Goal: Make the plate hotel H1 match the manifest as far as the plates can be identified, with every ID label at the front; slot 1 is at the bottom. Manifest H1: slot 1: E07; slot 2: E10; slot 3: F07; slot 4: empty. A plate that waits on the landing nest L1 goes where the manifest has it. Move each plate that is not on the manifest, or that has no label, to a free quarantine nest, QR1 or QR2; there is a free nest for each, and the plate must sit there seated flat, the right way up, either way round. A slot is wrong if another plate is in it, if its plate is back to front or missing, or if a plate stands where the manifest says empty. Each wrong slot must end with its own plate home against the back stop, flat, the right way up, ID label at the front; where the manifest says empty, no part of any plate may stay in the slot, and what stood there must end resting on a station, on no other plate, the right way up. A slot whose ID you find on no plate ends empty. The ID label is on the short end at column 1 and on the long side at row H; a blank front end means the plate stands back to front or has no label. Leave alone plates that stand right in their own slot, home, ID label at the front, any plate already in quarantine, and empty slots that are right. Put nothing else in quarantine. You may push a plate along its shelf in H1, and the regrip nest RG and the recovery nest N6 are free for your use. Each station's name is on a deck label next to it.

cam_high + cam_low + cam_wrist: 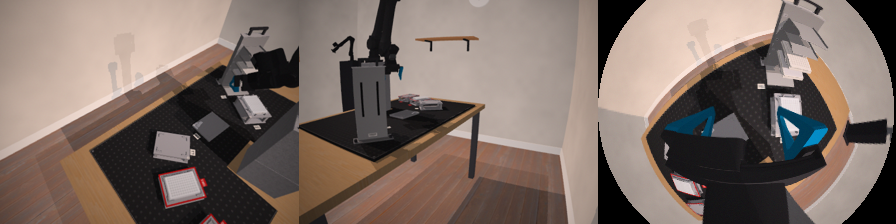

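Deck as I read it from the top view, left to right:

1. Grey lidded block (171,146), on the mat, small white tag beside it; print too small to read.
2. Red-framed nest holding a white well plate (181,186) (quarantine, I judge by the red; its red tag is illegible). A second red nest (211,220) is cut off at the bottom edge.
3. Flat dark grey pad (211,126), bare, tag beside it unreadable.
4. Well plate on a raised grey nest (253,105), just in front of the hotel; probably the landing nest, though I cannot read the label.
5. Plate hotel H1 (235,55), grey tower with a black handle, plates on its shelves; no ID legible from here.
6. Gripper (237,83), blue fingers fully apart and carrying nothing, high in front of the hotel, near the height of its top.

Handling judgement: rigid, light, moulded plastic plates, smooth-sided. I would take one across its two long sides, squarely, and draw it straight out.
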Available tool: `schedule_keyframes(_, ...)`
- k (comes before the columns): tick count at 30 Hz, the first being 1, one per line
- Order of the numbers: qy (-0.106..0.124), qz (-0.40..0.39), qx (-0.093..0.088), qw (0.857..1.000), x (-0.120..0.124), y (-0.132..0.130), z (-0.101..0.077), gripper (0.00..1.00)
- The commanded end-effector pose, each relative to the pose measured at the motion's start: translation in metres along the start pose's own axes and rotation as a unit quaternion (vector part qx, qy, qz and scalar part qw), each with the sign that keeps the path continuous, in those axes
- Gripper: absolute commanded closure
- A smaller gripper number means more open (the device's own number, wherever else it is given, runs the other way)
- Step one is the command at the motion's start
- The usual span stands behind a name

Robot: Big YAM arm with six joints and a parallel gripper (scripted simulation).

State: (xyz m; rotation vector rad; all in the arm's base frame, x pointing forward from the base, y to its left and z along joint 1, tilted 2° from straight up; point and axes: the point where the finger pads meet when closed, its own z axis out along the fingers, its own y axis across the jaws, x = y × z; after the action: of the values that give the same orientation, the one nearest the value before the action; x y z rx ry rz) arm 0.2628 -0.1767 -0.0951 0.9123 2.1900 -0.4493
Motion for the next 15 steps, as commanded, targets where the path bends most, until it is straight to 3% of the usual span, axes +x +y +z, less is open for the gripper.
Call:
schedule_keyframes(1,-0.005,0.013,-0.006,1.000,-0.002,0.012,-0.003,0.00)
schedule_keyframes(15,-0.010,0.016,-0.008,1.000,0.006,0.051,-0.015,0.00)
